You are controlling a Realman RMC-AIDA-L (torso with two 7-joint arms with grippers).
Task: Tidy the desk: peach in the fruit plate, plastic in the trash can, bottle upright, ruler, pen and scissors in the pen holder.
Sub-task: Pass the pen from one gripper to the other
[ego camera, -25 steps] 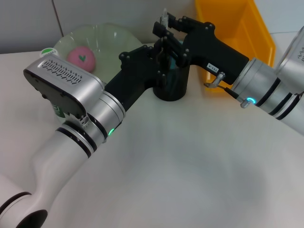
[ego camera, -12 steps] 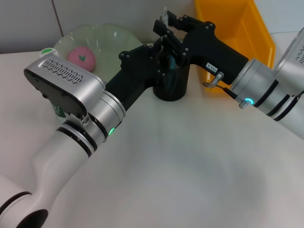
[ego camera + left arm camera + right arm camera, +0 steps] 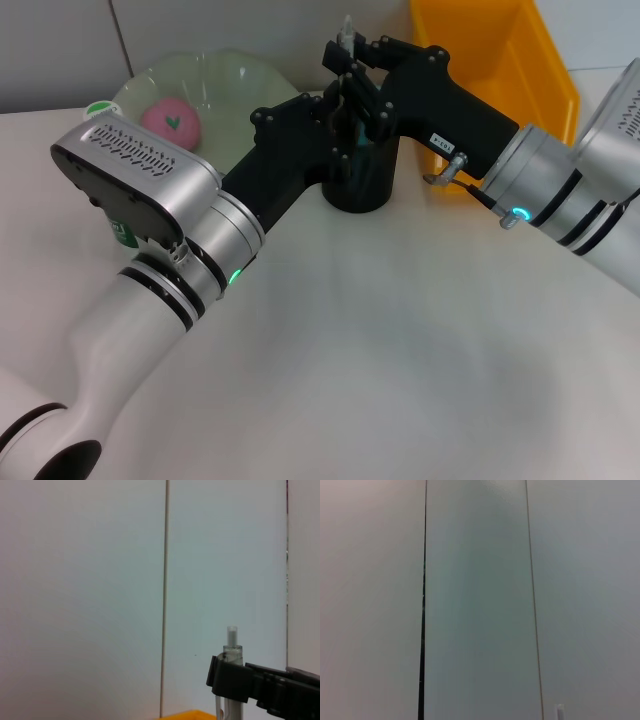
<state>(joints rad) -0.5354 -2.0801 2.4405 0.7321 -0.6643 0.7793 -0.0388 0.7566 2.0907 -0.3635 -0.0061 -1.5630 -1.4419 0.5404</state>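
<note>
Two grippers meet over the black pen holder [image 3: 358, 182] at the far middle of the white table [image 3: 400, 350]. The right gripper [image 3: 350, 62] reaches in from the right and its fingers are closed on a clear pen [image 3: 347, 32], which stands upright above the holder. The left wrist view shows those black fingers [image 3: 227, 681] pinching the pen [image 3: 231, 650] near its top. The left gripper [image 3: 335, 125] reaches in from the near left and is right at the holder; I cannot tell how its fingers stand. A pink peach [image 3: 172, 122] lies in the pale green fruit plate [image 3: 235, 85] at the far left. A yellow bin [image 3: 500, 70] sits at the far right.
</note>
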